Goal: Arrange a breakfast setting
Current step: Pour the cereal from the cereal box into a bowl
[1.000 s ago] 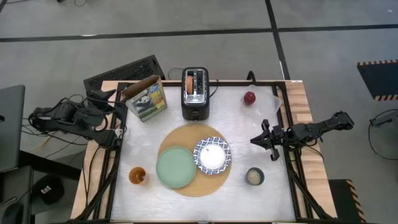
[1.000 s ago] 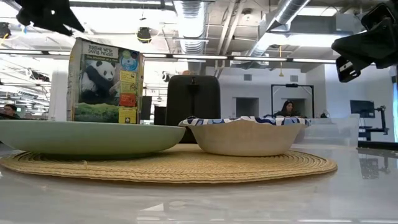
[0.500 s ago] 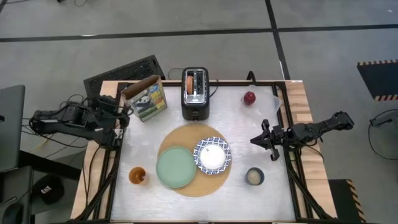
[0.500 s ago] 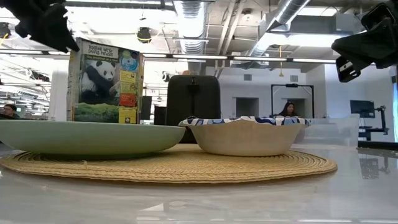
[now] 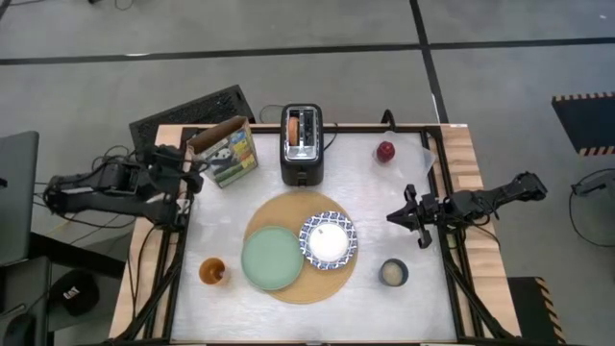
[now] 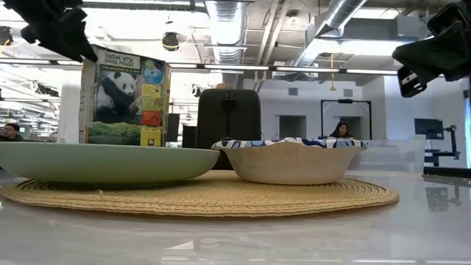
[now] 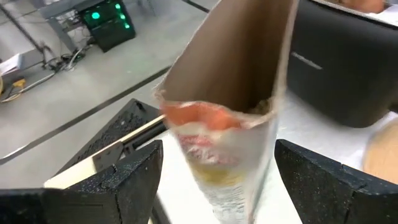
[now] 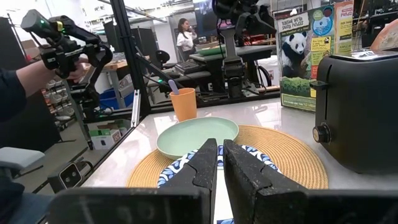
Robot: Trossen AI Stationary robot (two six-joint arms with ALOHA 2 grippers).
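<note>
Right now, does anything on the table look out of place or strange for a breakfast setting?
Yes. The bagel stands in a slot of the black toaster, not on the pale green plate, which is bare. The red apple lies alone near the far right corner, away from the round tan mat.

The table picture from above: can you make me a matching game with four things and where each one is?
Things:
1. bagel
2. apple
3. plate
4. left pincer

Places:
A. on the round mat, beside the bowl
B. in the toaster
C. at the cereal box
D. far corner on the right arm's side

Pairs: 1-B, 2-D, 3-A, 4-C
</note>
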